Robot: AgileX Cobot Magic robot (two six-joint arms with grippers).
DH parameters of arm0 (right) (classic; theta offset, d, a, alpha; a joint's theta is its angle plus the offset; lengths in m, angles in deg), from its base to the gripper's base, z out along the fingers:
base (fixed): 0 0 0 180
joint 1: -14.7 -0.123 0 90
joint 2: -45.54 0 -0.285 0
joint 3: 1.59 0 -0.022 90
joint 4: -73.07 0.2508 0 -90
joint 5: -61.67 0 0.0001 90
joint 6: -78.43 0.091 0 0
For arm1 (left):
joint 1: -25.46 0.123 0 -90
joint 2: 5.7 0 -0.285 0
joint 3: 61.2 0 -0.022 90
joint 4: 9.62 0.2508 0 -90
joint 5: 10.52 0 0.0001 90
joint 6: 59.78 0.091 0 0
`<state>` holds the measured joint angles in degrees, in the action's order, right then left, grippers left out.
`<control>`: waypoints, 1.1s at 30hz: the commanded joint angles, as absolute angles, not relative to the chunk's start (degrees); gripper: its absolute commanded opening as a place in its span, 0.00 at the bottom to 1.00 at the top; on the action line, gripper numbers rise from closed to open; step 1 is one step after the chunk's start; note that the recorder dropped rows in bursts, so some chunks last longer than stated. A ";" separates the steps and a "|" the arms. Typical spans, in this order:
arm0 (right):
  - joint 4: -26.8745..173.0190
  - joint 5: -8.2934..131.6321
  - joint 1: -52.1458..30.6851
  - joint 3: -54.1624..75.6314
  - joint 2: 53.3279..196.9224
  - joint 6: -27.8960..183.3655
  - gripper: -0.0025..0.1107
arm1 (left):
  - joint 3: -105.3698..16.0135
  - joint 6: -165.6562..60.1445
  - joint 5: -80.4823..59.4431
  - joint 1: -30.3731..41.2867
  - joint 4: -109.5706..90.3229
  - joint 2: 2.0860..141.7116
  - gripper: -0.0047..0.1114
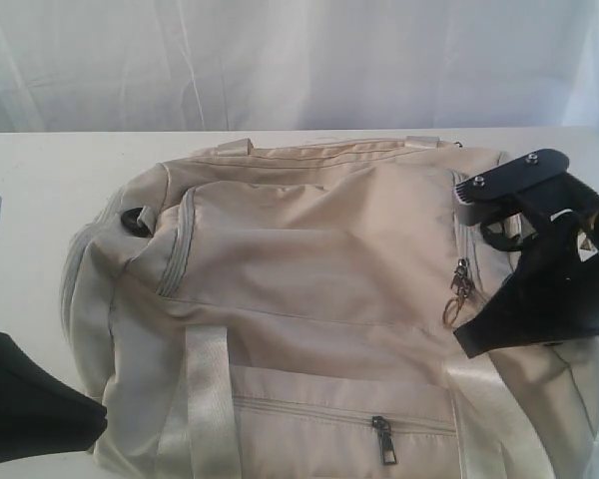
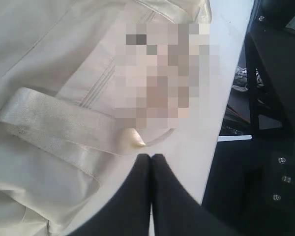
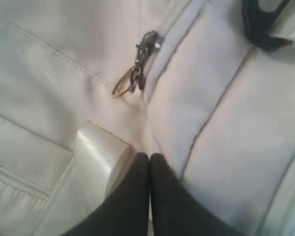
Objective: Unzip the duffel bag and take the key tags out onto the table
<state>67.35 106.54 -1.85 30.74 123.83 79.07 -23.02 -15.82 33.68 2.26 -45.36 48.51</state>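
The right claw (image 1: 471, 344) is matte black, broad at its base and narrowing to a blunt tip. Above it sits a grey metal plate (image 1: 465, 210) with two small screws (image 1: 466, 183), capped by a black bracket (image 1: 524, 168). A pale triangle (image 1: 583, 245), perhaps a sticker, marks its body. The left claw (image 1: 90, 417) is plain black too.

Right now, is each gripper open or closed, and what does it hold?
Left gripper: closed, holding nothing.
Right gripper: closed, holding nothing; zipper pull not gripped.
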 commanded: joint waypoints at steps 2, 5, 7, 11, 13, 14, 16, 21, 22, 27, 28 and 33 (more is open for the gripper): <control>66.61 108.50 -1.94 30.44 118.05 79.32 0.02 | -22.69 -15.67 31.41 1.93 -45.95 48.59 0.04; 66.61 108.39 -1.94 30.44 116.52 79.78 0.02 | -23.10 -16.42 28.43 1.93 -48.82 50.79 0.04; 66.61 108.29 -1.94 30.44 116.13 80.23 0.02 | -25.23 -16.18 29.31 1.93 -50.77 54.46 0.04; 66.61 108.78 -1.94 30.44 116.11 80.54 0.02 | -32.22 -11.46 29.93 1.93 -55.68 63.75 0.04; 66.61 109.42 -1.94 30.44 115.73 81.33 0.02 | -35.20 -6.36 30.17 1.93 -61.58 68.42 0.04; 66.61 109.72 -1.94 30.44 115.15 81.33 0.02 | -36.66 -3.06 30.41 1.81 -65.13 71.07 0.04; 66.61 110.01 -1.94 30.44 114.07 81.33 0.02 | -38.64 3.34 30.26 0.74 -72.01 76.62 0.04; 64.39 110.01 -1.94 30.44 109.67 83.24 0.02 | -41.96 23.52 23.06 -4.66 -86.70 88.83 0.04; 63.20 110.16 -1.94 30.44 108.78 84.73 0.02 | -42.75 28.05 20.93 -6.11 -90.56 91.70 0.05; 57.77 110.08 -1.94 31.10 105.86 90.30 0.02 | -47.39 40.95 16.58 -10.70 -103.81 101.29 0.24; 57.77 110.08 -1.94 31.09 105.71 90.30 0.02 | -48.67 42.06 16.27 -11.59 -104.34 103.23 0.30; 57.88 109.96 -1.94 31.09 105.46 90.30 0.02 | -54.95 43.03 7.11 -14.84 -104.63 110.54 0.44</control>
